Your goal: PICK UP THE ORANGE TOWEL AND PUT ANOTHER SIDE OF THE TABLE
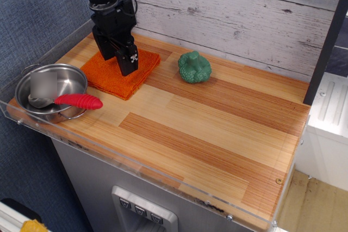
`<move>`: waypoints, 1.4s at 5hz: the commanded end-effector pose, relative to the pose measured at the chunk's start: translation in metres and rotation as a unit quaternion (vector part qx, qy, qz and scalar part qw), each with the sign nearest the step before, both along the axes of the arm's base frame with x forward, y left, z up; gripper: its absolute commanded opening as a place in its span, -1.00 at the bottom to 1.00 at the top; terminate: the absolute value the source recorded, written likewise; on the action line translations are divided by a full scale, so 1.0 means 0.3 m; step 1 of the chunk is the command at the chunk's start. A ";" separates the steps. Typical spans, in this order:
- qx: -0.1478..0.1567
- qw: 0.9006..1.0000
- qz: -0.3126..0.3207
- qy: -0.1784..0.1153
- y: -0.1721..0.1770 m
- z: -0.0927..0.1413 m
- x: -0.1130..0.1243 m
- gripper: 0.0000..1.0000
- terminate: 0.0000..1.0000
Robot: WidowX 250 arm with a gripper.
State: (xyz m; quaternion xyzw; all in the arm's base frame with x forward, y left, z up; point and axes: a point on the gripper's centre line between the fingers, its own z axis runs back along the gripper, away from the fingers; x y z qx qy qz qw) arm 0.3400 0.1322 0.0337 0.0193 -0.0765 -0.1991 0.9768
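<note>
Gripper (116,58) of the black arm is hovering over the orange towel (120,73), its fingers parted and pointing down, one on each side of the cloth's middle; whether they are touching it cannot be told. The towel is lying flat at the table's (217,129) back left. A green lumpy object (194,67) is sitting near its right. A steel pot (51,92) holding a red-handled utensil (78,101) is standing at the front-left corner.

Black pincer (116,59) pointing down, jaws apart
</note>
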 end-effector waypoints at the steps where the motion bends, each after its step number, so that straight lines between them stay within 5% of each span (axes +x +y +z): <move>1: 0.019 1.000 0.004 -0.002 0.046 0.001 0.039 1.00 -1.00; 7: -0.006 0.991 -0.129 0.034 -0.066 -0.052 -0.011 1.00 -1.00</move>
